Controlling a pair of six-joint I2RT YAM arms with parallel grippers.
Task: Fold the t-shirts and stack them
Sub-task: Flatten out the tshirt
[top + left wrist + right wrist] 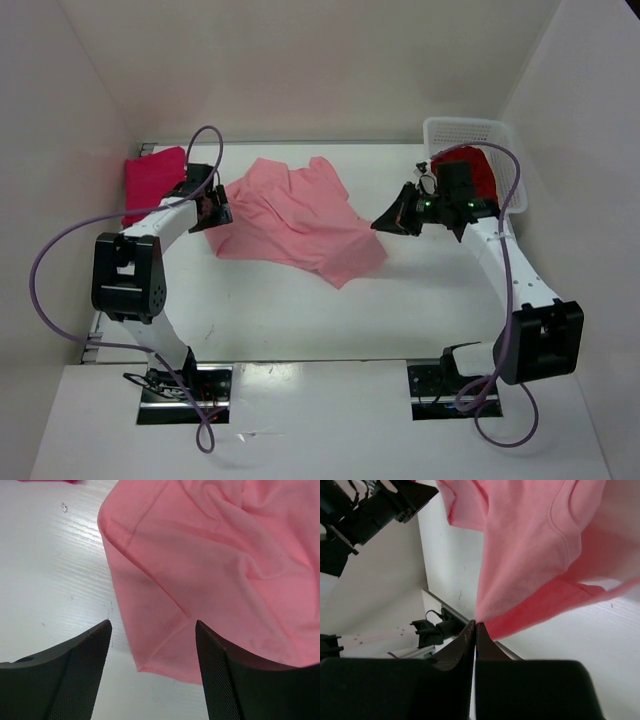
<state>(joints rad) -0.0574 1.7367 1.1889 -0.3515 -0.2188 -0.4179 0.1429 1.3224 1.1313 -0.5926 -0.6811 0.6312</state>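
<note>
The right claw is closed tight, its two fingers pressed together on a pinch of the salmon pink t-shirt at the shirt's right edge. In the right wrist view the cloth rises from that pinch clear of the desk.

The left claw stands wide open with nothing in it. It hangs over the shirt's left side, and in its own view a hemmed corner of the pink cloth lies between the two fingers. Whether either finger touches the cloth I cannot tell.

The pink shirt lies rumpled and spread across the middle of the desk between the two claws.

Behind the left claw, at the far left of the desk, lies the magenta-red t-shirt, apart from the pink one.

At the far right stands a white mesh basket, just behind the right arm's wrist, with the dark crimson t-shirt bunched inside it. The right arm's purple cable arches across the basket's front and partly hides the crimson shirt.
</note>
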